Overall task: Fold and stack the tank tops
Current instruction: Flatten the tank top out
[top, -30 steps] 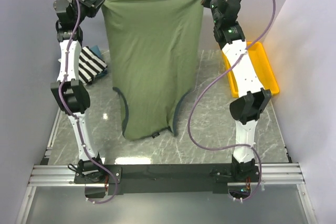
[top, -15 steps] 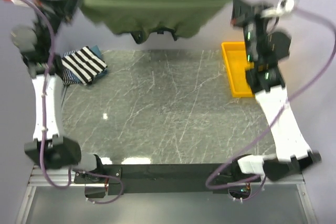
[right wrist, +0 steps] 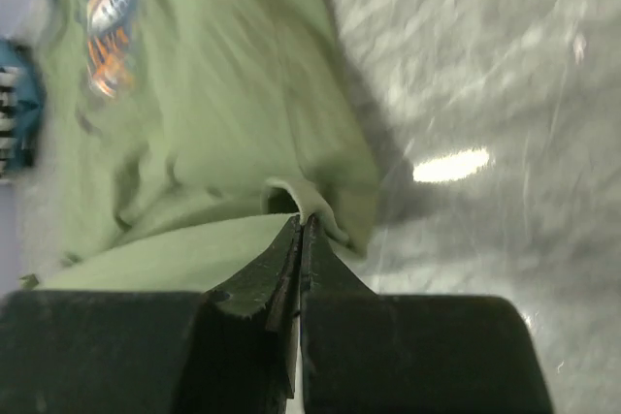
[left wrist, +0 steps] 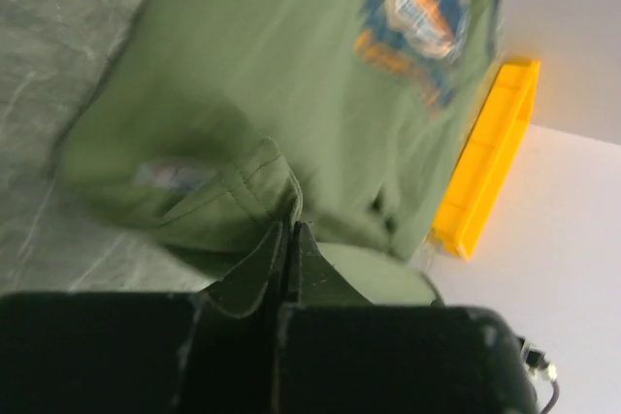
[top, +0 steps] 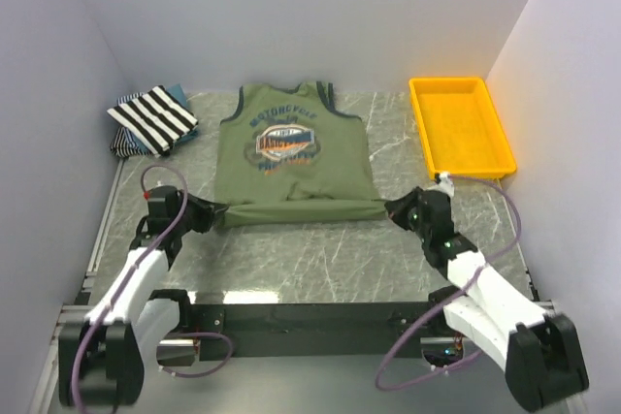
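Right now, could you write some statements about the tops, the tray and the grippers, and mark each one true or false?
1. The green top lies spread on the table, print up. True.
2. The left gripper is open above the green top. False: it is shut on the hem's left corner.
3. The striped top is in the tray. False: it lies at the table's far left, and the tray is at the far right.
4. The right gripper is shut on the hem's right corner. True.

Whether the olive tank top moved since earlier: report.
Yes. The olive tank top came down from hanging to lie flat on the table beside the yellow tray.
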Robot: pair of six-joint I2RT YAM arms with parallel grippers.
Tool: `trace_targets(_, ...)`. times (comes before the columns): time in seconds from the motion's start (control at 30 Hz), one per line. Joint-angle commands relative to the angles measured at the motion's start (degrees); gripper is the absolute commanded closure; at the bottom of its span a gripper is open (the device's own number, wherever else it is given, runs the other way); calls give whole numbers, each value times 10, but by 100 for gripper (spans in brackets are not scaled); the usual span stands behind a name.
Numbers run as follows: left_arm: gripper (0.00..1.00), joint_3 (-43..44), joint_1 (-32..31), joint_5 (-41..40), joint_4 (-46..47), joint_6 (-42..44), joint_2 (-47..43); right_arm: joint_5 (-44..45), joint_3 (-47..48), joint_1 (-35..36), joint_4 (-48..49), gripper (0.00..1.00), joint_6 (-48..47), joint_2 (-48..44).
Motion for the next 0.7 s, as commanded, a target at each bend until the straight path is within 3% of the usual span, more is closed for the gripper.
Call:
trace_targets(0.0, 99, 2, 1, -65, -70, 29, -82, -3, -31, 7, -2, 100, 63, -95)
trace_targets(0.17, 99, 18, 2, -131, -208, 35, -116, -22, -78, 18, -62, 100, 93, -148)
trace_targets(0.37, 99, 26, 2, -132, -255, 32, -119, -21, -112, 49, -109, 98, 115, -199)
trace_targets(0.43, 96, 24, 2, -120, -260, 40, -124, -17, -122, 67, -127, 86, 123, -235)
trace_targets(0.57, 78, 29, 1, -106, -279, 55, -142, 0, -120, 93, -174, 59, 118, -301)
trace_targets(0.63, 70, 30, 0, -88, -285, 56, -147, 12, -104, 103, -207, 55, 110, -334)
trace_targets(0.67, 60, 33, 1, -84, -296, 56, -151, 16, -96, 105, -219, 51, 107, -342)
